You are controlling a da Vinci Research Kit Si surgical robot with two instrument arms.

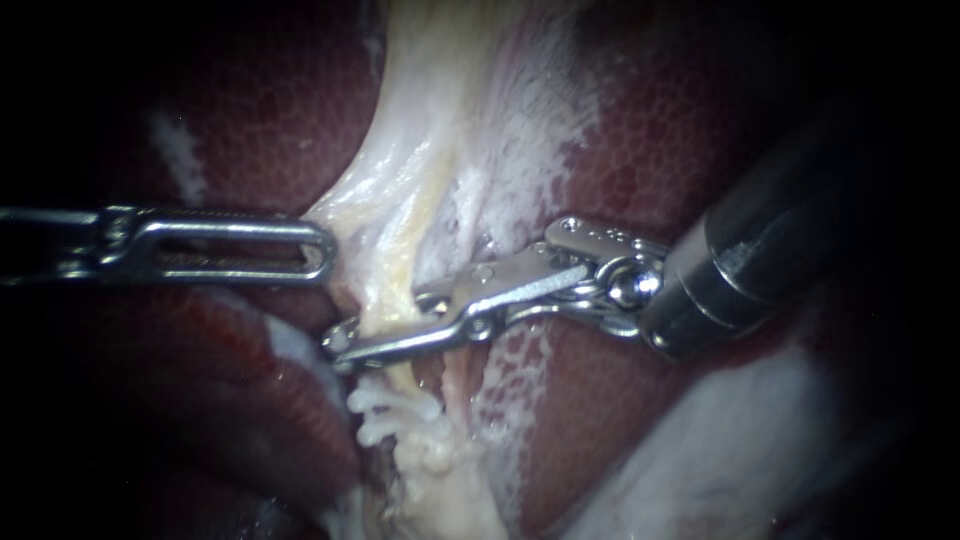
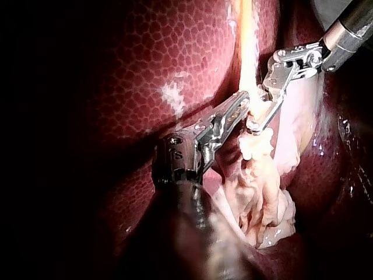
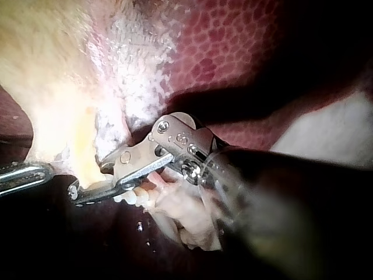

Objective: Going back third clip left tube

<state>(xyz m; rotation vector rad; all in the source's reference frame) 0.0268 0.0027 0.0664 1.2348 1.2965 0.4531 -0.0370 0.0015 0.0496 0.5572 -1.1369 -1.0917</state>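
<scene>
Mottled dark-red liver [image 1: 690,120] fills the endoscope view and fades to black at the left and right edges. A fan of pale tissue [image 1: 470,130] runs down from the top centre and narrows to a yellowish tube [image 1: 385,270] at mid-frame. At lower centre, white ridged clips [image 1: 395,410] sit on the tube. I cannot count them or tell which is the third.

The right instrument [image 1: 385,325] enters from the upper right and reaches left across the centre. Its jaws are closed on the tube, just above the clips. The tube covers the upper jaw just short of its tip and passes behind the lower one.

The left instrument [image 1: 322,250] comes in level from the left edge, which cuts off its shaft. Its slotted jaws are closed on the left edge of the pale tissue, just beside the tube.

The right shaft is lost in the dark toward the upper right. A blurred pale patch [image 1: 740,450] at lower right is too unclear to name. In the right wrist view the instrument's own dark shaft hides whatever lies under it.
</scene>
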